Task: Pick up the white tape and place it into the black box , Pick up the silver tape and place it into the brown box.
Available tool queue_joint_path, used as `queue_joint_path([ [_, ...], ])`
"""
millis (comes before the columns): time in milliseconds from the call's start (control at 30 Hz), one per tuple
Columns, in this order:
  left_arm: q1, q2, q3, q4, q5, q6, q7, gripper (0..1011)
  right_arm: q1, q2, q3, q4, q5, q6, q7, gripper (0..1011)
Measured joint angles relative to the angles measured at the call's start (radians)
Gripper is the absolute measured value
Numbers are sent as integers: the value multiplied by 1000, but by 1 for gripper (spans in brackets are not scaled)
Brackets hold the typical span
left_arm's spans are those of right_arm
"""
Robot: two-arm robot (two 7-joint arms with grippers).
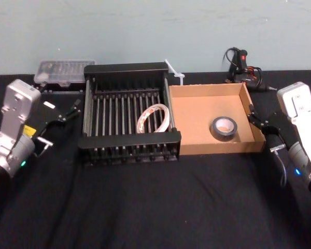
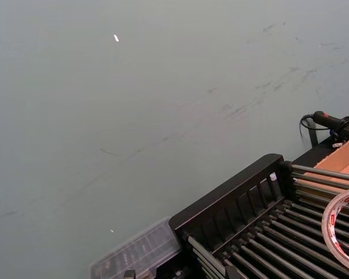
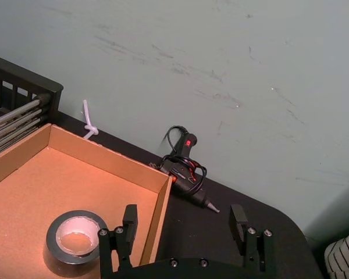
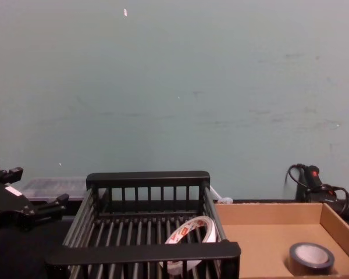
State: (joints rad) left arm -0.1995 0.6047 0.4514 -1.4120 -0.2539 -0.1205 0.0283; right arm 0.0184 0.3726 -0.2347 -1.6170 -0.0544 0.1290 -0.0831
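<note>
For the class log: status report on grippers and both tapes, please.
Left gripper open, empty, left of black box. Right gripper open, empty, right of brown box. White tape in black box; silver tape in brown box. No obstruction.

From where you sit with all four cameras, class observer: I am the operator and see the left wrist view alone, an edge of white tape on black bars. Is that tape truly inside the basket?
Observer: Yes. The white tape leans tilted on the bars inside the black box, near its right wall.
Operator: And the other roll?
Observer: The silver tape lies flat in the brown box.
Operator: Where are the grippers?
Observer: The left gripper is open, left of the black box; the right gripper is open, outside the brown box's right wall. Neither holds anything.
</note>
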Motion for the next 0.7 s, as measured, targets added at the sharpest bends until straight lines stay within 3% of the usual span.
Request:
queue_joint_path([
  [700, 0, 0, 0, 0, 0, 0, 0, 1001, 0, 0, -1, 0, 0, 0, 0, 1002],
])
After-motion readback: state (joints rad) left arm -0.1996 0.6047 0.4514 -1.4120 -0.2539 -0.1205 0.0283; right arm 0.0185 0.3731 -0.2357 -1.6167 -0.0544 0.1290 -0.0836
